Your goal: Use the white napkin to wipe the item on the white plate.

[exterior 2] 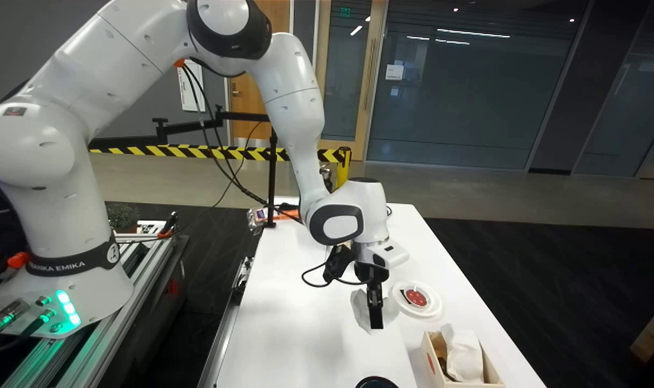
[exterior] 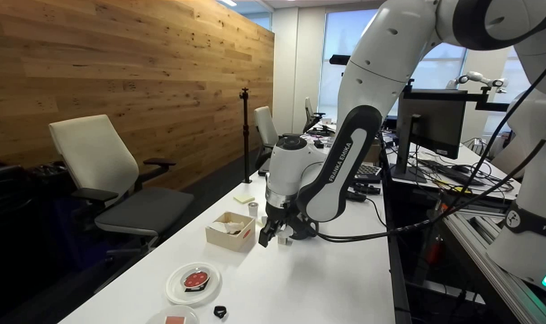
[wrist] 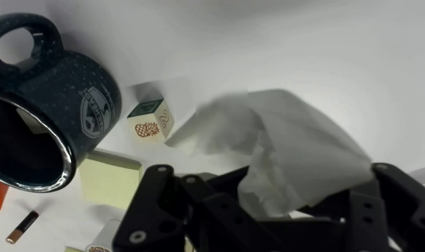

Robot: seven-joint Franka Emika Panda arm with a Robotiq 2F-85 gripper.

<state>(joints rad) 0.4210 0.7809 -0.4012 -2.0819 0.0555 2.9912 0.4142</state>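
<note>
The white napkin (wrist: 296, 140) is bunched in my gripper (wrist: 286, 164) and covers the fingertips in the wrist view. The fingers look drawn in on it. It also shows beside and behind the near finger of my gripper (exterior 2: 377, 323) in an exterior view (exterior 2: 362, 312), and partly in an exterior view (exterior: 285, 231) beside my gripper (exterior: 263, 242). The white plate (exterior: 173, 288) lies apart from the gripper. The reddish item (exterior: 196, 279) sits on it with a black piece beside it. Plate (exterior 2: 435, 308) and item (exterior 2: 416, 298) show in both exterior views.
An open cream box (exterior: 227, 239) holding white paper stands near the gripper. A dark mug (wrist: 93, 94), a letter block (wrist: 149, 122) and a yellow pad (wrist: 110, 178) are close by. A second plate (exterior: 155, 317) and a small black object (exterior: 219, 311) lie near the white plate.
</note>
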